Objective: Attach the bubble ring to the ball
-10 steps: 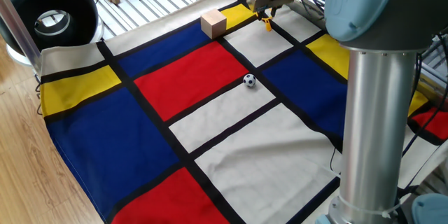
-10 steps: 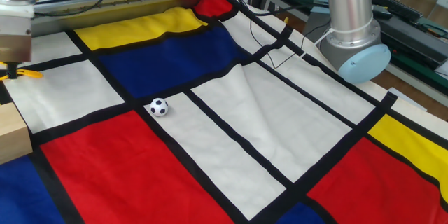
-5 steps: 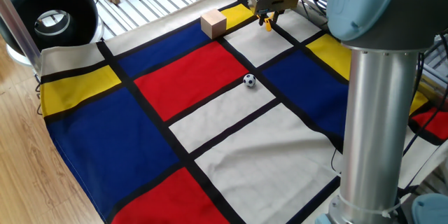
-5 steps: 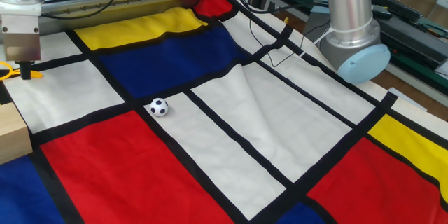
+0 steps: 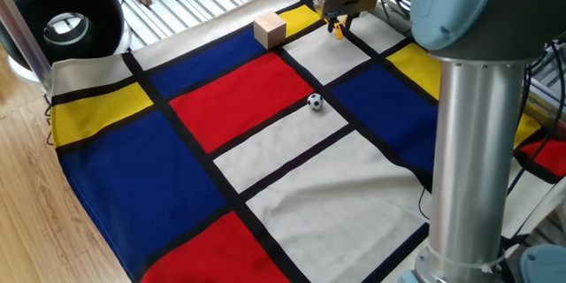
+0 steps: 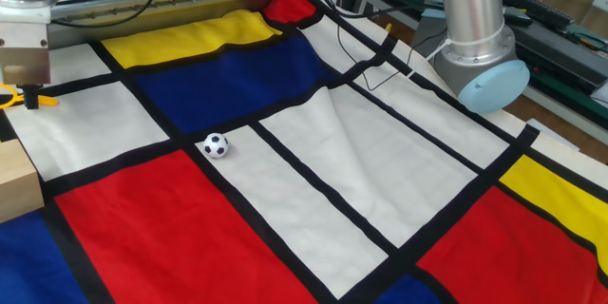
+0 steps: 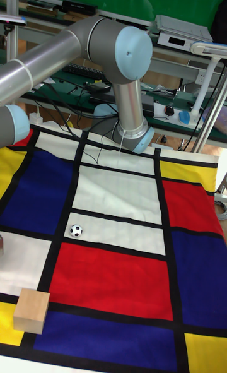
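Note:
The bubble ring [image 6: 11, 96] is a thin yellow hoop with an orange handle [image 5: 337, 27], lying on the white cloth panel at the far corner. My gripper [image 6: 29, 101] points straight down and is shut on its handle [image 5: 338, 23]. The ball [image 5: 315, 101], tiny and white with black patches, rests on a white panel beside the red one [image 6: 216, 144], well apart from the gripper. It also shows in the tall fixed view as the ball [image 7: 76, 230]; there the gripper is cut off at the left edge.
A tan wooden cube [image 5: 270, 29] stands close to the gripper on the cloth [image 6: 13, 181] [image 7: 31, 310]. The arm's grey base [image 6: 472, 52] stands at the cloth's edge. A black round device [image 5: 62, 18] sits off the cloth.
The gripper shifted a little sideways, then held nearly still. The ball and the cube have not moved.

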Controlling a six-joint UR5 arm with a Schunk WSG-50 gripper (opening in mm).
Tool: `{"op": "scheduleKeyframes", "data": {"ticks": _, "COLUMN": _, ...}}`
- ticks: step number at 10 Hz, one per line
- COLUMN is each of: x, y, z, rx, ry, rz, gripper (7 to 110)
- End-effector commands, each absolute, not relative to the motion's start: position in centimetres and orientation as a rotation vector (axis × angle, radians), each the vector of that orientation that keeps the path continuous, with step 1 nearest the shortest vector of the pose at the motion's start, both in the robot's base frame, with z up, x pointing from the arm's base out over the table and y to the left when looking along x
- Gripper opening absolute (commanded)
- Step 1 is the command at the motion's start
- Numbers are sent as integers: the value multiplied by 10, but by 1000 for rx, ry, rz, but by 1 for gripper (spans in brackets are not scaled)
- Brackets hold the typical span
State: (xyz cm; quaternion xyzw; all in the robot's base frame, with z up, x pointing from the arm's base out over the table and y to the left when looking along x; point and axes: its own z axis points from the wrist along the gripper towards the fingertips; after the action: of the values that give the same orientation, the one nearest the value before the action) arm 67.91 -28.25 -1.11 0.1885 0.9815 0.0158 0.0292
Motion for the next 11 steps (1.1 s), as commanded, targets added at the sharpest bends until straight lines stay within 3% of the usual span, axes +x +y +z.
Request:
{"op": "scheduleKeyframes", "data": {"ticks": 1, "x": 682, "y": -285, "z": -12, "rx": 600, "ry": 3021, "rz": 48, "gripper": 22}}
{"op": "scheduleKeyframes", "data": {"ticks": 11, "x": 682, "y": -287, "z": -15, "rx": 669, "ry": 3011, "rz": 18, "gripper": 22}}
